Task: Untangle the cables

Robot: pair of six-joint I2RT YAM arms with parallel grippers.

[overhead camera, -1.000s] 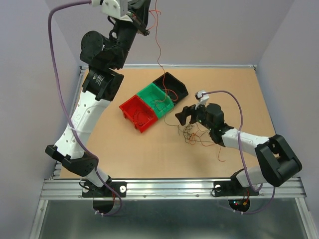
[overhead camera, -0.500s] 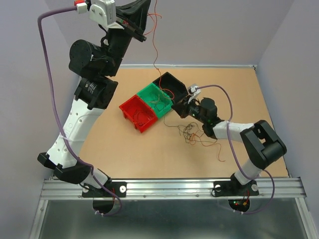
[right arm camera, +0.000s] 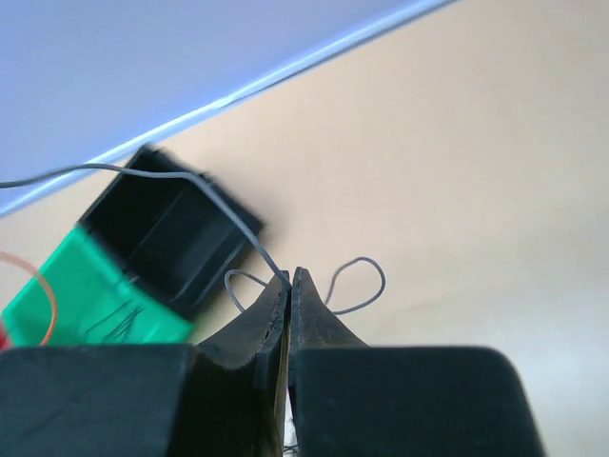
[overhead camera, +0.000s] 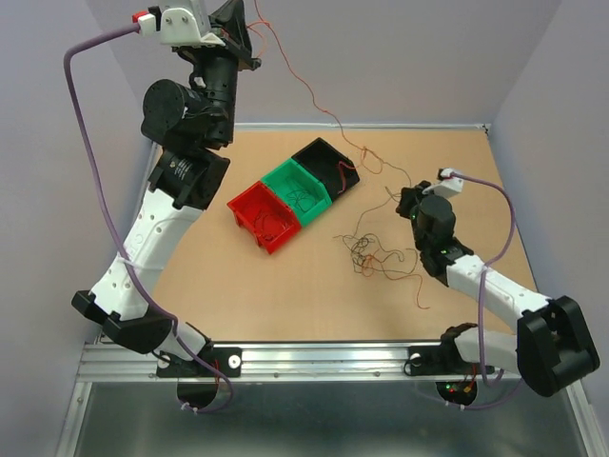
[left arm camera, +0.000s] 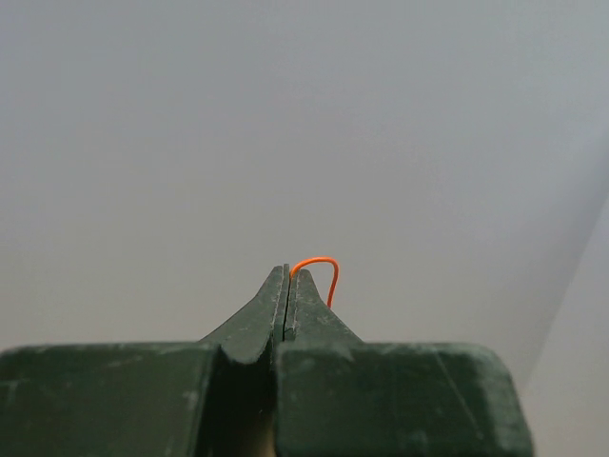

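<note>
The cables are thin curly wires. A loose tangle of red, orange and dark ones lies on the tan table right of centre. One orange-red cable runs from the tangle's side up through the air to my left gripper, raised high at the back left. In the left wrist view that gripper is shut on the orange cable. My right gripper hovers above and right of the tangle. In the right wrist view it is shut on a dark grey cable.
Three small bins stand in a diagonal row left of the tangle: red, green and black, the first two with some wire in them. The black bin and green bin lie beyond the right fingertips. Lilac walls enclose the table.
The right gripper closed near the bins, then pulled away to the right with a dark cable. The left arm swung its gripper left, drawing the orange cable out over the black bin.
</note>
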